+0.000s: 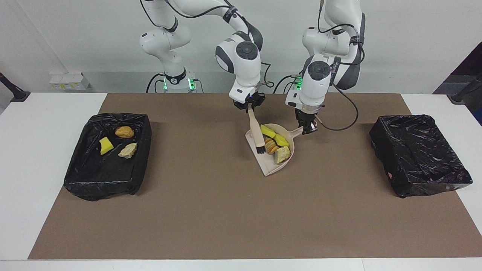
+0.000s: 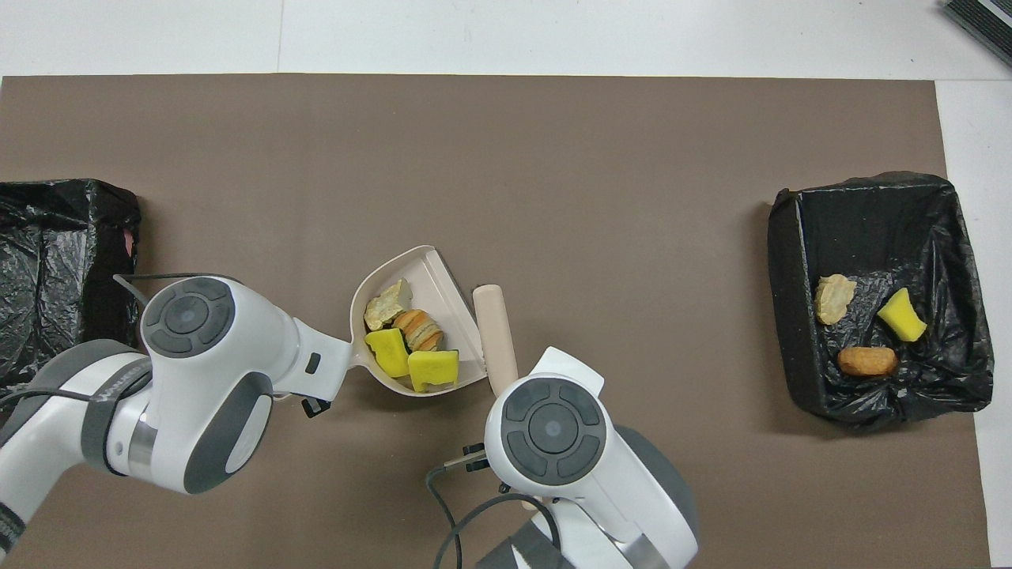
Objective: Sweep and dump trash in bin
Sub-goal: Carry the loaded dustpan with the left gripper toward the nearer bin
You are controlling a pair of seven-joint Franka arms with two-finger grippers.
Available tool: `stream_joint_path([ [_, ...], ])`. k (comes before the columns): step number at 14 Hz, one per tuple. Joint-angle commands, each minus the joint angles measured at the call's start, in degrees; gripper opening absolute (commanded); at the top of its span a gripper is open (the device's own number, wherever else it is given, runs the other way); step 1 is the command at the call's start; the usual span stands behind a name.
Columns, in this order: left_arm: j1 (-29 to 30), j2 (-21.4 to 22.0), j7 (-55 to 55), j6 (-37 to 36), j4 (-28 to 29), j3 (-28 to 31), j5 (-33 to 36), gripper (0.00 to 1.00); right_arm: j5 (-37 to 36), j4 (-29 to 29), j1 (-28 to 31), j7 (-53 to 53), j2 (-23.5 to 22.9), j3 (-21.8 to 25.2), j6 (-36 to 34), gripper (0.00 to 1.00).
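Note:
The beige dustpan [image 1: 269,165] [image 2: 431,276] is held up above the brown mat at mid-table. It holds several scraps of trash: two yellow wedges [image 1: 268,131] [image 2: 433,370], an orange-striped lump [image 1: 269,146] [image 2: 419,329] and a tan lump [image 1: 283,154] [image 2: 387,304]. My left gripper [image 1: 309,130] is shut on the dustpan's handle. My right gripper [image 1: 249,107] is shut on the beige brush [image 1: 255,130] [image 2: 494,324]. The brush's dark bristles are in the air beside the pan's open edge. Both grippers' fingers are hidden under the wrists in the overhead view.
A black-lined bin [image 1: 75,177] [image 2: 783,300] at the right arm's end holds a brown lump [image 1: 124,131], a yellow wedge [image 1: 106,145] and a tan lump [image 1: 128,150]. A second black-lined bin [image 1: 418,158] [image 2: 55,261] stands at the left arm's end.

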State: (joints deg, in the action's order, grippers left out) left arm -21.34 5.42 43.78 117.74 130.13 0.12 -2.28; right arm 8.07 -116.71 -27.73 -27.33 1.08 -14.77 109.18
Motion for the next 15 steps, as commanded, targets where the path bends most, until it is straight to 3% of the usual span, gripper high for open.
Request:
stream_joint_path([
  [1, 3.40, 6.00, 0.07, -2.86, 1.18, 0.14, -1.14, 0.00, 1.42, -4.20, 0.05, 0.26, 3.39, -0.17, 0.15, 0.00],
  [3, 6.03, 8.28, 0.25, -4.96, 1.09, 0.14, -1.14, 0.00, 1.51, -7.03, -0.30, -1.22, 5.33, -0.17, 1.38, 0.00],
  [7, 13.84, 12.16, 1.13, -12.95, -2.24, 0.14, -1.14, 0.00, 1.86, -7.21, -3.89, -9.30, 5.69, -0.26, 1.65, 0.00],
  [9, 20.08, 12.25, 1.13, -17.25, -5.49, 0.23, -1.14, 0.00, 2.39, -9.74, -7.50, -16.49, 5.42, -0.26, 6.62, 0.00],
  [15, 38.54, 8.48, 16.04, -19.29, -15.68, 1.11, -0.27, 0.00, 4.41, -9.24, -14.19, -21.36, -3.26, -0.26, 15.09, 0.00],
])
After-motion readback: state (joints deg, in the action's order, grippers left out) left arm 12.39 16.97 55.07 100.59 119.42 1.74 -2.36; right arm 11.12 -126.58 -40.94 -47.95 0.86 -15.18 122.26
